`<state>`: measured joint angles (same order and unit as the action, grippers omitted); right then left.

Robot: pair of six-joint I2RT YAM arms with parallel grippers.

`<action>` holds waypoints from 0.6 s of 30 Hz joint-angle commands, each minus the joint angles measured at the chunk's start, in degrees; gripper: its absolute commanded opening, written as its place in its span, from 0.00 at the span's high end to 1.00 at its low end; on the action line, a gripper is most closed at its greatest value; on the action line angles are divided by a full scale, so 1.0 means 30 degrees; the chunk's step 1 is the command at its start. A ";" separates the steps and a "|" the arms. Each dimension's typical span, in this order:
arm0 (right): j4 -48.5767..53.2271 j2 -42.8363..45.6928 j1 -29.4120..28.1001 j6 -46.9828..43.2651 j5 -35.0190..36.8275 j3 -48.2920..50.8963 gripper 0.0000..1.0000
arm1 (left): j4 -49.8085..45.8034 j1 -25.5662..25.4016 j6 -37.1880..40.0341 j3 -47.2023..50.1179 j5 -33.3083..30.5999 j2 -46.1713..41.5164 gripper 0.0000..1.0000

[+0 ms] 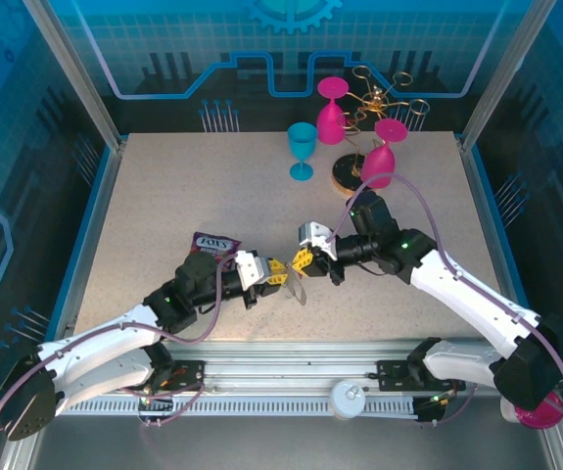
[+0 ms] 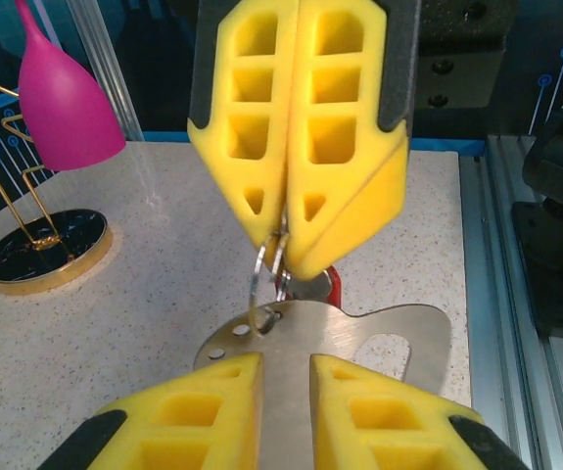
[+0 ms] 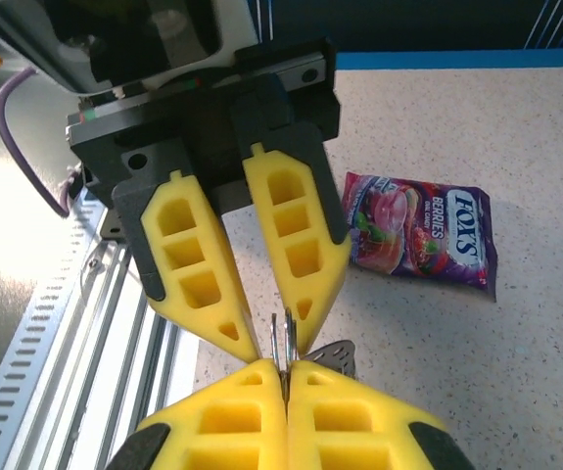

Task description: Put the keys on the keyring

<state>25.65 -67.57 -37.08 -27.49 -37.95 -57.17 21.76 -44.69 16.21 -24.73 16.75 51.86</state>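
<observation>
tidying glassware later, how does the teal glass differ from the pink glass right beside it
The teal glass stands upright, the pink glass hangs upside down. The teal glass rests on the table, the pink glass on the gold rack. Colour differs: teal against magenta. Both are stemmed goblets of like shape.

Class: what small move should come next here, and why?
Probably the right gripper should work its pinched silver wire ring on through the small hole of the flat silver-grey metal loop in front of the open left gripper: ring and hole meet, and the red plastic tag hangs behind.
</observation>
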 commanded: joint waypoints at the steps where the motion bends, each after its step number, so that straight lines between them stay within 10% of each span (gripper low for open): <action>1: 0.2261 -0.0411 -0.0723 -0.1632 0.1342 -0.0959 1.00 | -0.0354 -0.0021 0.0479 -0.0767 -0.0050 0.0132 0.79; 18: 0.2877 -0.1181 -0.2121 -0.2196 0.2882 -0.1869 1.00 | -0.0745 -0.0038 0.0587 -0.1339 0.1109 0.0413 0.83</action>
<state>33.34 -70.43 -42.11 -33.26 -29.10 -60.84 19.18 -44.69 16.99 -26.33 18.33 52.80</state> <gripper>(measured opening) 0.064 0.168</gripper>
